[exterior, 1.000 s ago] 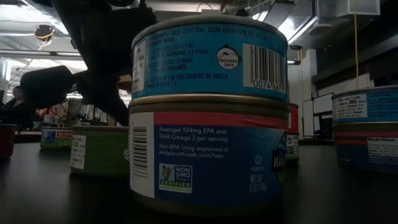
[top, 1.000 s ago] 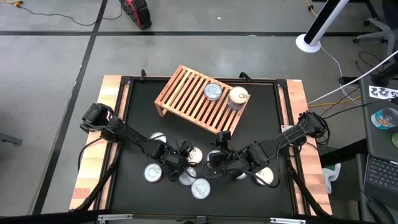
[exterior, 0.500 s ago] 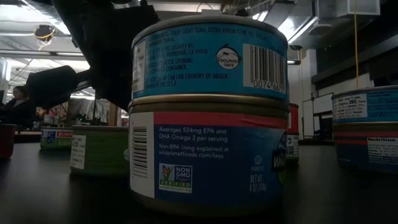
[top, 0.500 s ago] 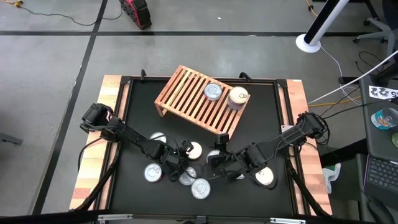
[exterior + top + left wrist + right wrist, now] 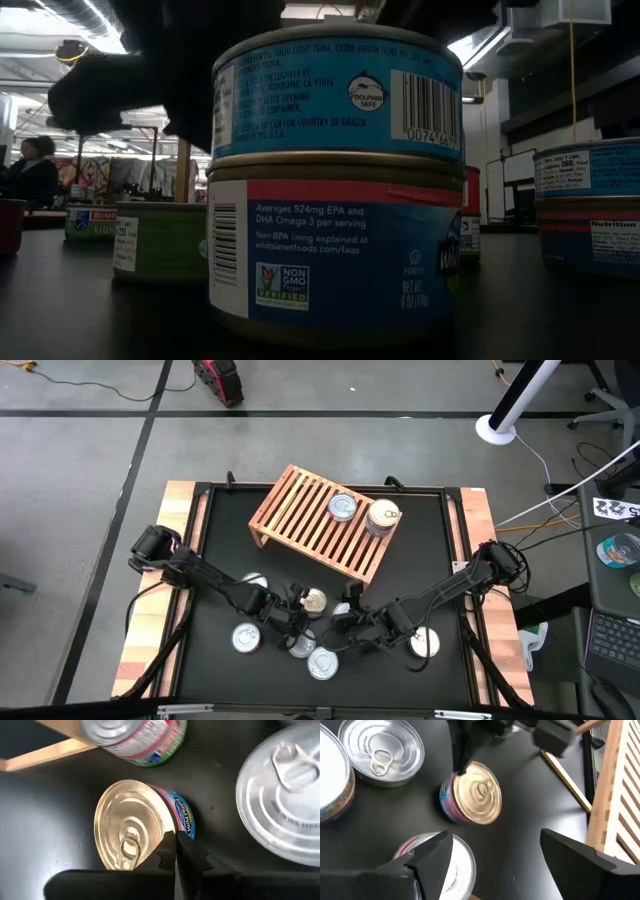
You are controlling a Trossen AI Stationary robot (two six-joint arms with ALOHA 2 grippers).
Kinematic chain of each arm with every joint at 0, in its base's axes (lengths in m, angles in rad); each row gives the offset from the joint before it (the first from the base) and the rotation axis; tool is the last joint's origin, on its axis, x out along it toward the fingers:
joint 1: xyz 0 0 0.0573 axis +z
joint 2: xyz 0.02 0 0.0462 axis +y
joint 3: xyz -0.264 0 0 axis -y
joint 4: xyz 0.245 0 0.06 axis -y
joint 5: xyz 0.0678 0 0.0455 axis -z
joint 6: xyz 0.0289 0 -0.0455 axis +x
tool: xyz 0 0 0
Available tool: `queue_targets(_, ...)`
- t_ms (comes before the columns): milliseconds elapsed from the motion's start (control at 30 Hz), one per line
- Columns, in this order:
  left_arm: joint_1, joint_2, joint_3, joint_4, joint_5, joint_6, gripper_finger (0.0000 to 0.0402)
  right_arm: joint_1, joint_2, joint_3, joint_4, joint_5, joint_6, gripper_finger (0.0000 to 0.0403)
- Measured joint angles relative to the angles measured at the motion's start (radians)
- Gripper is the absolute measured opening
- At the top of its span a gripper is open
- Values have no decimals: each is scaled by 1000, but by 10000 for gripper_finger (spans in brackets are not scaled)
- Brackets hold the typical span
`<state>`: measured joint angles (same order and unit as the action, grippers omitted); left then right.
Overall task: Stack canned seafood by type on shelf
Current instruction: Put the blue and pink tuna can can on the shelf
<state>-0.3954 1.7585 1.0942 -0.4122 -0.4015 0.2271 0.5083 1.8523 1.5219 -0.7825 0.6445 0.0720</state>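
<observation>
Crowding looks like the risk: left gripper [image 5: 296,603], fingers pressed together at the rim of a gold-lidded can [image 5: 131,824], could nudge it aside. Right gripper [image 5: 492,851] hovers spread wide just beside it, over another tin [image 5: 445,865]; shelf [image 5: 310,512] sits near, two cans aboard.

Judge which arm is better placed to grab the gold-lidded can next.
Left, probably: the left gripper sits right at the gold-lidded can, one finger at its rim. The right gripper is open but stands off from it.
</observation>
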Motion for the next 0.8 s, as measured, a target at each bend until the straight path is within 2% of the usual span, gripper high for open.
queue_targets(400, 32, -102, 11, 8, 14, -171, 0, 0, 0, -18, 46, 0, -60, 298)
queue_targets(600, 51, -170, 12, 19, 35, -205, 0, 0, 0, -18, 101, 5, -152, 298)
queue_targets(800, 56, -221, 12, 65, 67, -207, 0, 0, 0, -18, 151, 58, -266, 298)
